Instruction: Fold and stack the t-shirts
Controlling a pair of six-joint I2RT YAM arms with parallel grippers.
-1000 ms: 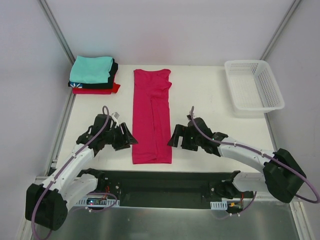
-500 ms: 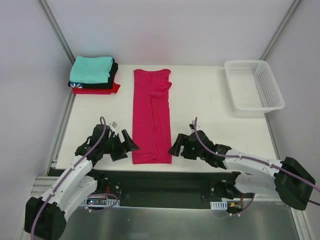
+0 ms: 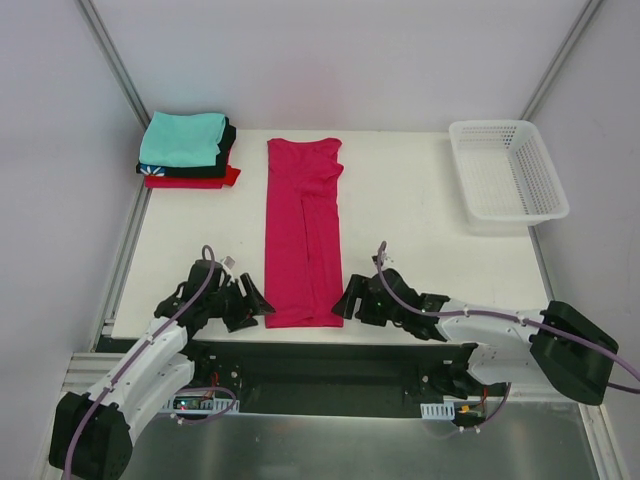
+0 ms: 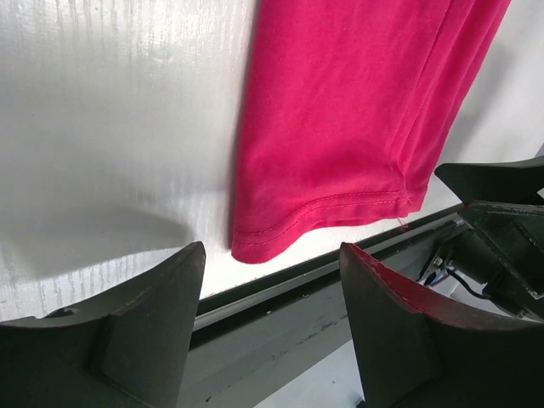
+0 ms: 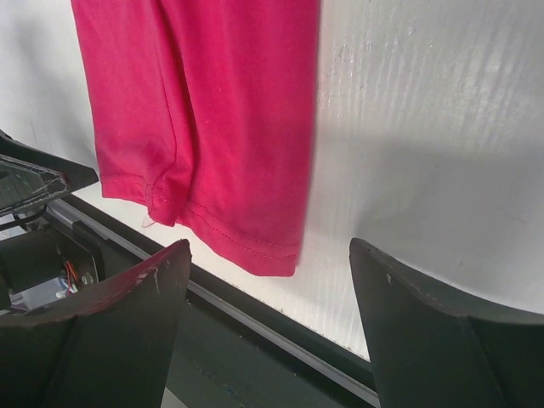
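Poised with left gripper and right gripper spread apart, empty, flanking the crimson-pink t-shirt at its near hem; laid as a long strip along the surface, likely for pinching both corners and folding away.

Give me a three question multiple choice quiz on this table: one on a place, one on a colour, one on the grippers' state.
1. Where is the folded stack? A) far left of the table B) between the arms C) off the near edge
2. What colour is its top shirt? A) black B) teal C) white
3. The left gripper and right gripper are: A) open, empty B) shut on cloth C) shut, empty
1 A, it sits by the far left post. 2 B, teal covers darker layers. 3 A, wide finger gaps, pink shirt lying flat.
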